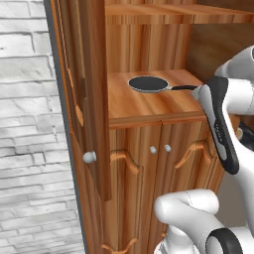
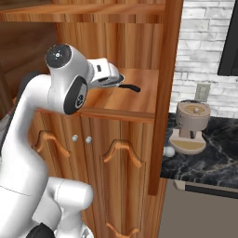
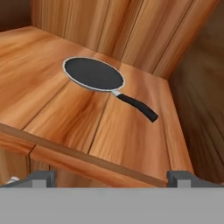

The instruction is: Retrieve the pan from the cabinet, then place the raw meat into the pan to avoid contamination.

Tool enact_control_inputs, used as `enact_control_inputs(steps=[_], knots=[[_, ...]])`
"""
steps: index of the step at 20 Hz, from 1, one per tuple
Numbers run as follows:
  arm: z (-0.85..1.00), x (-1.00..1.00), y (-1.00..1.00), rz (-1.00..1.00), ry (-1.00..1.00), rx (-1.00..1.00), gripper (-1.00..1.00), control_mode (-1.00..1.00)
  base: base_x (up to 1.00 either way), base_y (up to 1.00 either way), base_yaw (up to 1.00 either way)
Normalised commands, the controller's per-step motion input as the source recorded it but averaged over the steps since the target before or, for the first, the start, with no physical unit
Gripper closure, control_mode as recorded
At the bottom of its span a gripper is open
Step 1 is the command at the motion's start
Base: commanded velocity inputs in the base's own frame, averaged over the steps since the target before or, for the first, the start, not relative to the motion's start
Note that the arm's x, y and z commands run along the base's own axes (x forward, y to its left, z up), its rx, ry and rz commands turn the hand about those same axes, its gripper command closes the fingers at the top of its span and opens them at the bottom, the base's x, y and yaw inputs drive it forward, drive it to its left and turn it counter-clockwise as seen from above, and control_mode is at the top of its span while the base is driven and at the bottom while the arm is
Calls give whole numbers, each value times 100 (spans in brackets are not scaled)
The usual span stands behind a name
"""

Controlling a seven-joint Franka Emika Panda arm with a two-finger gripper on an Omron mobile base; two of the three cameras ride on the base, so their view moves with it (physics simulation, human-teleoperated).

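The pan lies flat on the open shelf of the cabinet, black inside with a thin silver rim. Its dark handle points to the right and toward me. My gripper hovers in front of the shelf's front edge, short of the pan. It is open wide, with nothing between its fingertips. From the sides the pan shows just beyond my white hand, with the handle tip sticking out. The raw meat is out of view.
The cabinet's two upper doors stand open, one at the left and one at the right. Another shelf runs above the pan. Closed lower doors with small knobs sit below. A coffee machine stands on the dark counter.
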Motion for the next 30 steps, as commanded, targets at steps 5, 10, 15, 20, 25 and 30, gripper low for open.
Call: enact_control_inputs(steps=[5, 10, 15, 20, 25, 30], knots=[[-1, 47, -1, 3, 5, 0, -100, -100, 0, 0, 0], [-4, 44, 0, 0, 7, 0, -100, -100, 0, 0, 0], [-7, 33, 0, 0, 9, 0, -100, -100, 0, 0, 0], [-14, 28, 0, 0, 1, 0, -100, -100, 0, 0, 0], [-16, 19, 0, 0, 0, 0, -100, -100, 0, 0, 0], [-23, 17, -3, 0, 0, 0, -100, -100, 0, 0, 0]])
